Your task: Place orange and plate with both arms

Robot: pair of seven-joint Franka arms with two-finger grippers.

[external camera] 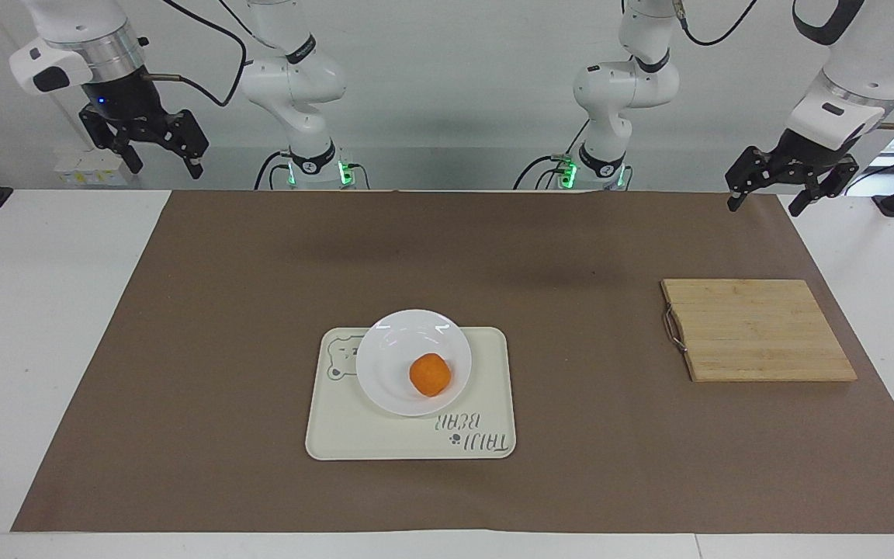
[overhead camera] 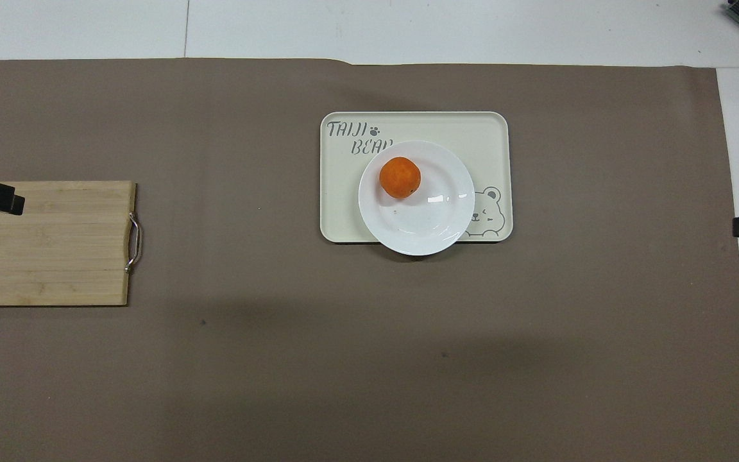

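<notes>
Both sets of jaws stand spread and empty: the right gripper (external camera: 156, 150) high over its end of the surface (external camera: 206, 326), the left gripper (external camera: 792, 186) near the cutting board (external camera: 757, 330). The orange (external camera: 430, 374) sits in the plate (external camera: 393, 349) on the tray (external camera: 486, 388); the placing looks finished, so both arms should simply park clear.

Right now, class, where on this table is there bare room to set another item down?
Bare brown mat lies between the tray and cutting board, and between both and the robots. Crowded: the tray, under the plate holding the orange.
</notes>
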